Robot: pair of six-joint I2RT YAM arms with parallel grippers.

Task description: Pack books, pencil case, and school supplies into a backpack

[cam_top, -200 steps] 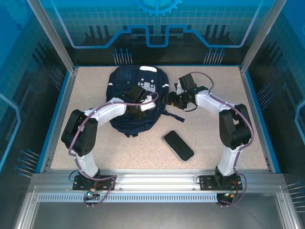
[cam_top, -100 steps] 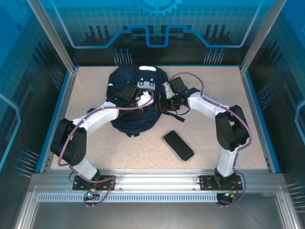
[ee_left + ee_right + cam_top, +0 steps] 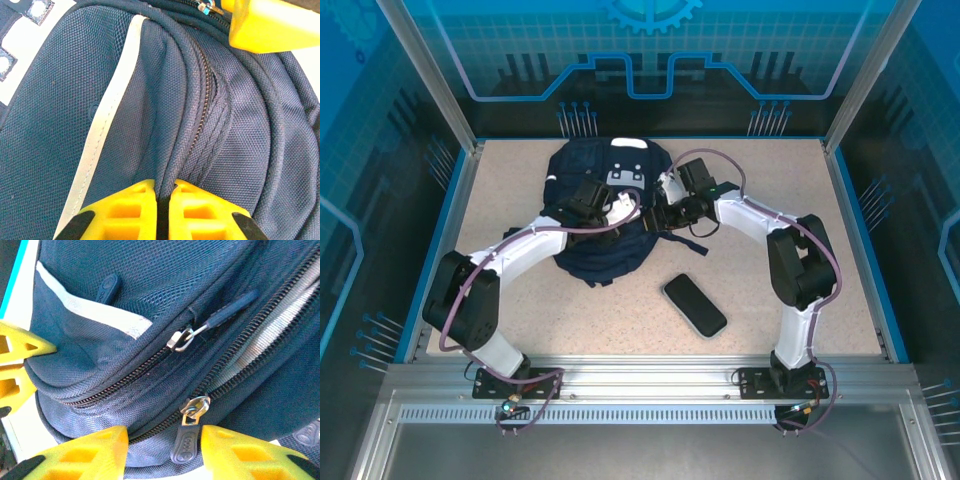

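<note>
**Both hands at the backpack's zip lines**

**Left arm.** Your elbow is swung out to 9 o'clock. The forearm reaches toward 2 o'clock across the backpack point(image 3: 590, 255), which lies on the tabletop point(image 3: 860, 250) at about 11 o'clock from its centre. The left hand point(image 3: 625, 218) sits low on the bag's middle.

**Left hand.** It is pinched almost closed. The two yellow fingers point(image 3: 135, 210) meet on a raised ridge of navy fabric beside a zip line, with only that fold between them.

**Right arm.** Your elbow stands at 3 o'clock and the forearm runs toward 10 o'clock. The right hand point(image 3: 658, 213) is at the bag's 3 o'clock side, just beside the left hand. One of its yellow fingers shows at 1 o'clock in the left wrist view.

**Right hand.** The fingers are set apart. The lower zip pull point(image 3: 184, 442) hangs between them, with a gap on either side. The upper zip pull point(image 3: 182, 340) lies above it, at 12 o'clock.

**Pencil case** point(image 3: 695, 305). It is dark and flat, and lies on the tabletop at 5 o'clock from the backpack, apart from it.

**Hard to make out.**
- From above, the arms cover both hands' fingertips and the zips.
- Both wrist views cut the fingers off at the lower edge.
- You cannot tell from these views whether any compartment is open.
</note>
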